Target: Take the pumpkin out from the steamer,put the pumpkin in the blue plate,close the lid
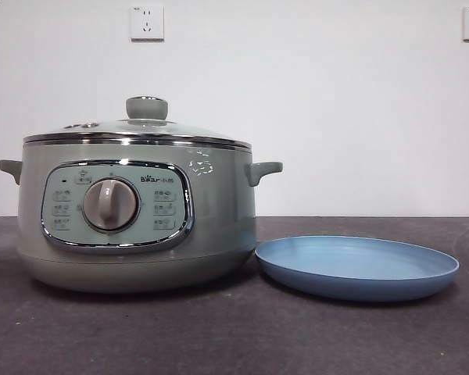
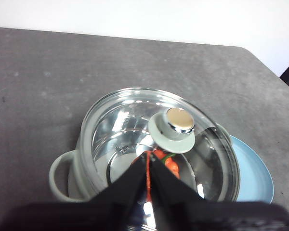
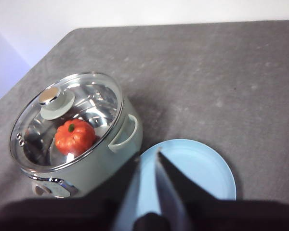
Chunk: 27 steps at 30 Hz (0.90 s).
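The pale green steamer (image 1: 219, 211) stands at the left of the table with its glass lid (image 1: 147, 108) on. Through the lid (image 3: 94, 96) the orange-red pumpkin (image 3: 74, 136) shows, sitting inside the pot; it also shows in the left wrist view (image 2: 171, 164). The empty blue plate (image 1: 358, 266) lies just right of the steamer. My left gripper (image 2: 148, 155) hangs above the lid (image 2: 120, 120), jaws together, holding nothing. My right gripper (image 3: 148, 156) hangs above the near edge of the plate (image 3: 197, 168), jaws together and empty. Neither gripper shows in the front view.
The table (image 1: 234, 336) is dark grey, with a white wall behind it carrying two sockets (image 1: 147, 23). The steamer has side handles (image 1: 264, 169) and a dial (image 1: 109, 205) facing the front. The table's rounded corner (image 2: 260, 57) lies beyond the pot.
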{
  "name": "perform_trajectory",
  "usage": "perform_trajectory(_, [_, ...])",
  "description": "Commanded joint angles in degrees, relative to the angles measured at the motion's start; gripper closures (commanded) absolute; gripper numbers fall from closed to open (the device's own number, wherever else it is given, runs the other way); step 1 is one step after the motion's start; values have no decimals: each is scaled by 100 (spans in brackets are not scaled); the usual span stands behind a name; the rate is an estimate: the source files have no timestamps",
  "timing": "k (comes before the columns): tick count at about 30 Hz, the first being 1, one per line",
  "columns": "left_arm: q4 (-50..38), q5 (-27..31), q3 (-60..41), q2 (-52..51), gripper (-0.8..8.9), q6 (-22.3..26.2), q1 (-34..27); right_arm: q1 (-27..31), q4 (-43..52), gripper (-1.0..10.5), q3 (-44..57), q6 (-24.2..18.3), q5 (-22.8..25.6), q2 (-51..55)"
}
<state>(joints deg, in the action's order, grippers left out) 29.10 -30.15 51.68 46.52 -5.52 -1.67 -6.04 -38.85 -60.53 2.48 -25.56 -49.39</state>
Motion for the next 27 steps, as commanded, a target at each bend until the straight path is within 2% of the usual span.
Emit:
perform_trajectory(1, [-68,15,17,-9,464,103,59,-2,-28,662,-98,-59,-9,-166])
perform_trajectory(2, [-68,15,17,-9,415,101,68,-2,-28,609,-107,-20,-2,-205])
perform_trajectory(4, [-79,13,17,33,406,79,94,-2,-31,502,-114,55,-2,-282])
perform_trajectory(6, [-74,13,17,85,406,72,138,-2,-33,465,-114,109,-4,-332])
perform_trajectory(11, [13,57,234,546,406,70,378,-2,-46,466,-114,109,-2,-350])
perform_trajectory(20, [501,1064,1421,1897,406,413,1353,-2,-74,469,-114,111,-2,-350])
perform_trajectory(27, [612,1725,2184,2966,406,474,2096,-2,-92,469,-114,111,-2,-350])
